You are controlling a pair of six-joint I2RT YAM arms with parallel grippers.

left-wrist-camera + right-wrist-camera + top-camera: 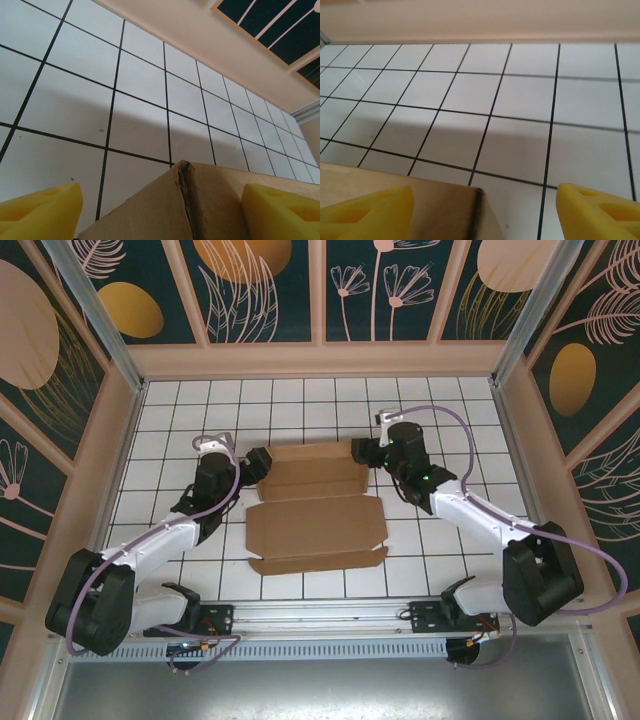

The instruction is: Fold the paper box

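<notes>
We see a plain brown die-cut cardboard box lying mostly open mid-table, its near panels flat on the white tiles. Its far section looks raised along a crease.

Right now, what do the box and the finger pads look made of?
Paper box: brown cardboard, matte, unprinted; a raw, fibrous crease shows at the left wrist. Finger pads: yellow, matte, probably foam or soft plastic; can't tell which.

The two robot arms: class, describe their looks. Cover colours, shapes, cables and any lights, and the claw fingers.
The left arm and the right arm each have white links between bulky black joints. A lilac cable loops along each. A small green light glows on the right one. The claw fingers are yellow wedges with triangular hollows.
</notes>
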